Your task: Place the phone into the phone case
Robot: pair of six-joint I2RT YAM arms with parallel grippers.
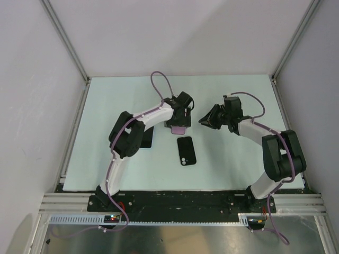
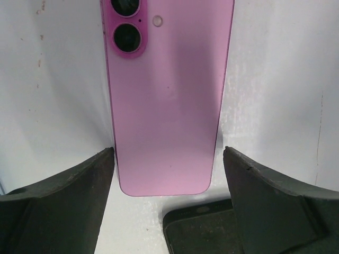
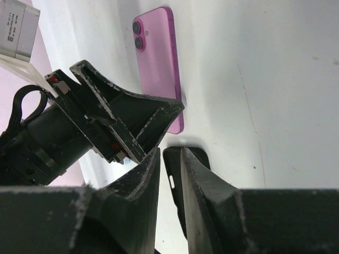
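Observation:
A pink phone (image 1: 178, 129) lies back up, cameras up, on the pale table; it also shows in the left wrist view (image 2: 167, 100) and the right wrist view (image 3: 159, 63). A black phone case (image 1: 186, 150) lies just nearer, a small gap from the phone's lower end (image 2: 204, 230) (image 3: 197, 155). My left gripper (image 1: 180, 117) (image 2: 168, 150) is open and straddles the phone's lower end without touching it. My right gripper (image 1: 204, 120) (image 3: 169, 152) hovers to the right of the phone, its jaws nearly together and empty.
A dark flat object (image 1: 148, 138) lies left of the case, partly hidden behind the left arm. White walls with metal posts (image 1: 79, 69) enclose the pale table (image 1: 238, 159) on three sides. The two grippers are close to each other.

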